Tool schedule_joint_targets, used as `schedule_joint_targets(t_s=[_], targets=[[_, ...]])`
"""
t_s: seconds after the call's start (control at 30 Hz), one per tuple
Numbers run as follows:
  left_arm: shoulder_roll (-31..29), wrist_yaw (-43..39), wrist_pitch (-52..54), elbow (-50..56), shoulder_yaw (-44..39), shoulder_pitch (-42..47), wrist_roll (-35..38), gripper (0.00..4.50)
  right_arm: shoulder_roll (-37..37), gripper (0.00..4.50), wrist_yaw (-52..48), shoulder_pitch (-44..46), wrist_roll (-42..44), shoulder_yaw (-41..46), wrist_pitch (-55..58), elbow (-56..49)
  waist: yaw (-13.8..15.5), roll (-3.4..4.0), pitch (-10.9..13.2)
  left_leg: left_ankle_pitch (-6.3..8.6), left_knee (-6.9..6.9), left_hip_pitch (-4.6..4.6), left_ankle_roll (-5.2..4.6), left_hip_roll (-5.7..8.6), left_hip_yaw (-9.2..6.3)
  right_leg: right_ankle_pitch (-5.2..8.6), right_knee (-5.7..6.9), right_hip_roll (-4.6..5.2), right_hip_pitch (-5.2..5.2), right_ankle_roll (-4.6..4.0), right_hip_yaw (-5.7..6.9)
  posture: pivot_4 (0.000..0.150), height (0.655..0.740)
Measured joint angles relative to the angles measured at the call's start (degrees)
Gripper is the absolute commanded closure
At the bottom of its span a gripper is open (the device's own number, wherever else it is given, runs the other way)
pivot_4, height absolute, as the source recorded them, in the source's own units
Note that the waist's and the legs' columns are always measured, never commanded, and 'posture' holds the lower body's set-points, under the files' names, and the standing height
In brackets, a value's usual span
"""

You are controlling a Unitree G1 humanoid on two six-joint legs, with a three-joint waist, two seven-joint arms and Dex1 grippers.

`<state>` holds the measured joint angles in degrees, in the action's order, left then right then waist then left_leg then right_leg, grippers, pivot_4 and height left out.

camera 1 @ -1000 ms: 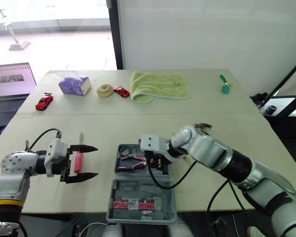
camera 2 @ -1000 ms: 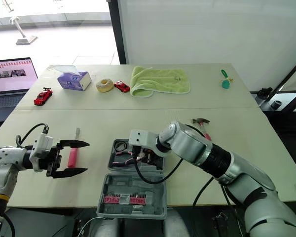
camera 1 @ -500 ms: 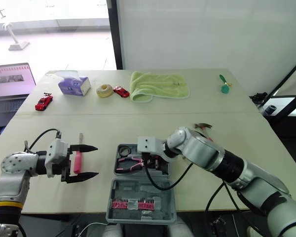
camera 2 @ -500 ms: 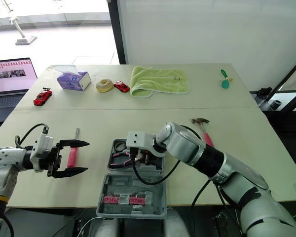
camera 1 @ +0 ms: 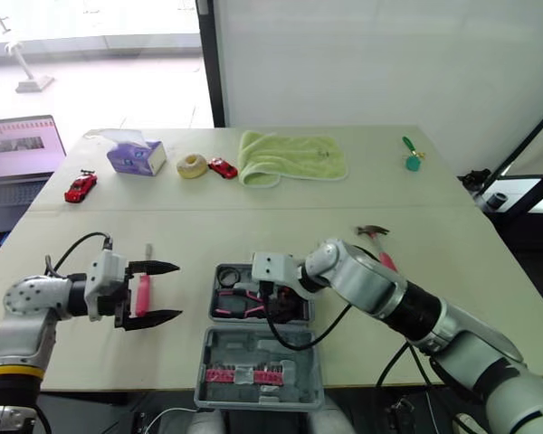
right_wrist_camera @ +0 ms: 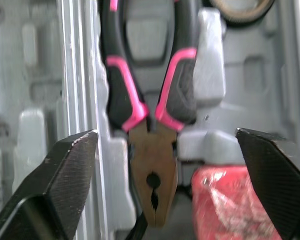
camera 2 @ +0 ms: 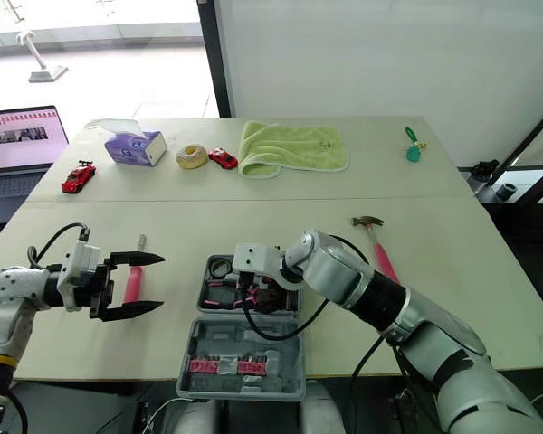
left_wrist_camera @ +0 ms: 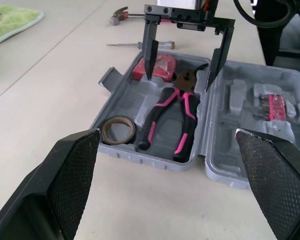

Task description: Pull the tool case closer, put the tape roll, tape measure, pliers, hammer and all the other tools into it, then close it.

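Observation:
The grey tool case (camera 1: 258, 366) lies open at the table's front edge. In its tray lie the pink-and-black pliers (left_wrist_camera: 170, 122), a brown tape roll (left_wrist_camera: 118, 130) and a red tape measure (left_wrist_camera: 157, 67). My right gripper (left_wrist_camera: 179, 82) hangs open just above the pliers' head (right_wrist_camera: 152, 195), its fingers astride it and touching nothing. The hammer (camera 1: 376, 239) lies on the table right of the case, with a thin screwdriver (left_wrist_camera: 140, 45) near it. A pink-handled screwdriver (camera 1: 143, 291) lies left of the case. My left gripper (camera 1: 177, 291) hovers open over it, pointing at the case.
Along the back of the table lie a green towel (camera 1: 292, 155), a purple tissue box (camera 1: 136, 155), a yellow ring (camera 1: 193, 165), two red toy cars (camera 1: 223, 167) (camera 1: 80, 186) and a green object (camera 1: 413, 158). A laptop (camera 1: 18, 149) stands at the far left.
My right gripper has opened and let go of the pliers, which now lie in the case's tray. The left arm has barely moved.

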<state>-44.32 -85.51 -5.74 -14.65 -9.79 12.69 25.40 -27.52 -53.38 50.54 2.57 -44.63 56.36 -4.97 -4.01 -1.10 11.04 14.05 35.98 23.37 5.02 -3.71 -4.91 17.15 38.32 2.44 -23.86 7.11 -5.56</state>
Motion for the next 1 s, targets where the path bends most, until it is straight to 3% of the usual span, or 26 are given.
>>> schedule_joint_targets(t_s=[0.13, 0.17, 0.27, 0.43, 0.47, 1.0], targets=[[0.0, 0.09, -0.07, -0.75, 0.01, 0.52, -0.28, 0.0, 1.61, 0.1, 0.26, -0.01, 0.99, 3.36, 0.51, -0.03, 0.0, 0.0, 0.0, 0.0, 0.0, 0.0, 0.0, 0.0, 0.0, 0.0, 0.0, 0.0, 0.01, 0.0, 0.0, 0.15, 0.74], [0.01, 0.09, -0.1, -0.9, 0.03, 0.58, -0.39, 0.0, 2.38, 0.34, 0.51, -0.01, 1.15, 4.35, 0.72, -0.03, -0.05, 0.0, 0.0, 0.0, 0.0, 0.0, 0.0, 0.0, 0.0, 0.0, 0.0, 0.0, 0.0, 0.0, 0.0, 0.15, 0.74], [0.05, 0.15, -0.14, -1.02, 0.04, 0.97, -0.57, 0.0, 4.84, 1.43, 1.86, -0.11, 1.4, 5.86, 0.82, 0.01, -0.06, 0.0, 0.0, 0.0, -0.02, 0.0, 0.0, 0.0, 0.0, 0.0, 0.02, -0.01, 0.0, 0.0, 0.0, 0.15, 0.74], [0.06, 0.36, -0.21, -1.48, 0.04, 1.2, -0.91, 0.0, 6.33, 4.11, 3.51, -1.6, 0.96, 6.1, -0.01, 1.82, 0.05, 0.0, 0.0, 0.0, 0.0, 0.0, 0.0, 0.0, 0.0, 0.0, 0.01, 0.0, 0.01, 0.0, 0.0, 0.15, 0.74], [0.08, 0.46, -0.21, -1.62, 0.04, 1.2, -0.96, 0.0, 6.32, 4.48, 3.73, -1.93, 0.73, 6.09, -0.48, 2.59, 0.04, 0.0, 0.0, 0.0, 0.0, 0.0, 0.0, 0.0, 0.0, 0.0, 0.01, 0.0, 0.01, 0.0, 0.0, 0.15, 0.74], [0.1, 0.73, -0.22, -1.63, 0.04, 1.13, -0.99, 0.0, 6.32, 4.48, 3.82, -5.5, -3.09, 4.43, -5.56, 6.45, -0.01, -0.01, -0.06, 0.0, -0.01, -0.17, 0.0, 0.0, -0.01, 0.0, -0.01, -0.01, 0.21, 0.0, 0.0, 0.15, 0.74]])
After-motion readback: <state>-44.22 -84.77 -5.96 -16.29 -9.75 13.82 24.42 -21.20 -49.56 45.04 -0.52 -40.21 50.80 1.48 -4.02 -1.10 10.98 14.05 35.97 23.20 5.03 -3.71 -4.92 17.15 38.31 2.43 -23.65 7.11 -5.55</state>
